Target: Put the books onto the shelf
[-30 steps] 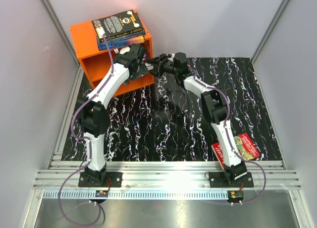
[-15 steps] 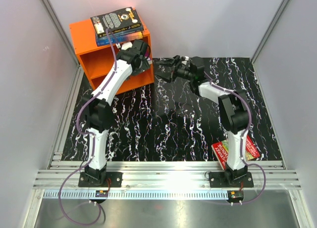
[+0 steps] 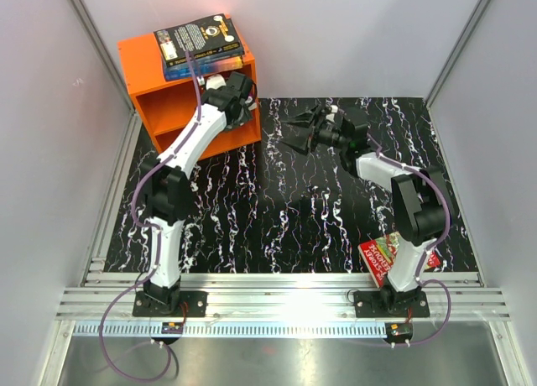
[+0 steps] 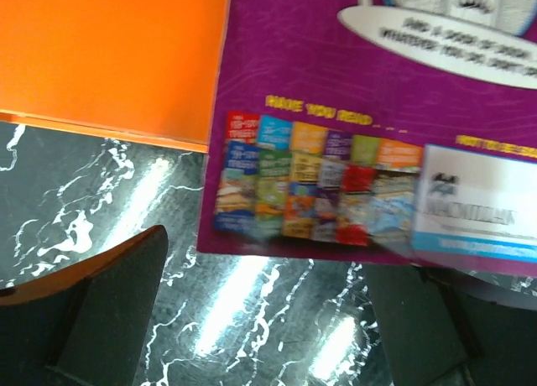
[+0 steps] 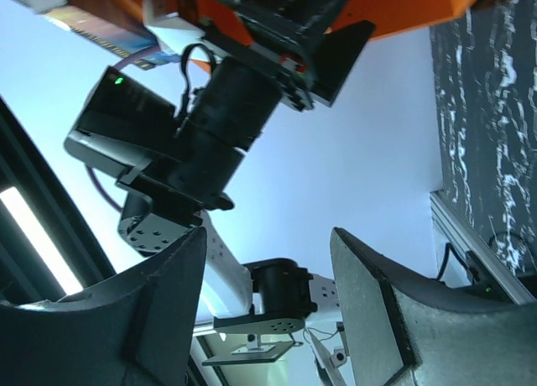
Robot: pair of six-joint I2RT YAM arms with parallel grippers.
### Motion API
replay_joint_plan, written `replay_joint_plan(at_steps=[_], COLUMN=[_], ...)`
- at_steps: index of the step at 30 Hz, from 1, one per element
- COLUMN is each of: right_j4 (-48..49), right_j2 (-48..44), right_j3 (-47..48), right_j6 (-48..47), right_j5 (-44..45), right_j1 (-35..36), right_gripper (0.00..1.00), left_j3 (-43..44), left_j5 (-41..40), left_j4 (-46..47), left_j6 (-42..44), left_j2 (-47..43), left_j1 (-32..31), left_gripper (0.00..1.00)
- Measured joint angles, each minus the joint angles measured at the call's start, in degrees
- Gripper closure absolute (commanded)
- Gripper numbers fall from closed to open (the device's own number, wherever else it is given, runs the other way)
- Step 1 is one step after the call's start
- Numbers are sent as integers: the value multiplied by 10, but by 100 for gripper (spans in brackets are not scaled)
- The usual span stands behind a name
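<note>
Three of the four books appear to be at the shelf (image 3: 138, 57), and one is not yet placed. In the overhead view, the black book (image 3: 200, 38) with yellow marks lies on the blue book (image 3: 205, 66), and both are stacked on the shelf's top panel, not inside a compartment. In the left wrist view, the green-purple book (image 4: 336, 109) shows its purple back cover beside an orange panel, with its lower edge reaching out over the marbled tabletop (image 3: 252, 218). Which compartment holds it cannot be told. The left hand (image 3: 242, 105) is at the shelf's right front corner. Its fingers (image 4: 117, 294) are spread wide below the book and grasp nothing, so this book is judged released. The right hand (image 3: 289, 130) hangs above the tabletop just right of the shelf, with its fingers apart and nothing between them. The red book (image 3: 377, 253) lies on the tabletop at the near right, partly hidden behind the right arm's lower links and well apart from the shelf. What is left, by this reading, is to fetch and shelve the red book. The green-purple book's overhang may also need a push inward.
</note>
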Motion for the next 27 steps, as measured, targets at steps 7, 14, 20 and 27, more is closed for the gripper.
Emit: replay_joint_plan(at_steps=[7, 14, 20, 27], right_j4=[-23, -43, -87, -124], right_j2=[-25, -87, -139, -200], right_j3=[-42, -89, -128, -176], right_j6=[-24, -51, -89, -113], right_j5=[-7, -19, -20, -18], right_j1=[0, 0, 0, 0], right_gripper=[32, 32, 31, 30], left_j3=[-56, -146, -191, -263], left_j5=[-51, -115, -126, -80], left_j4=[9, 106, 193, 289], left_j6=[-5, 21, 70, 81], left_j2=[-14, -43, -63, -110], left_j1=[-3, 5, 3, -6], left_gripper=[1, 1, 1, 1])
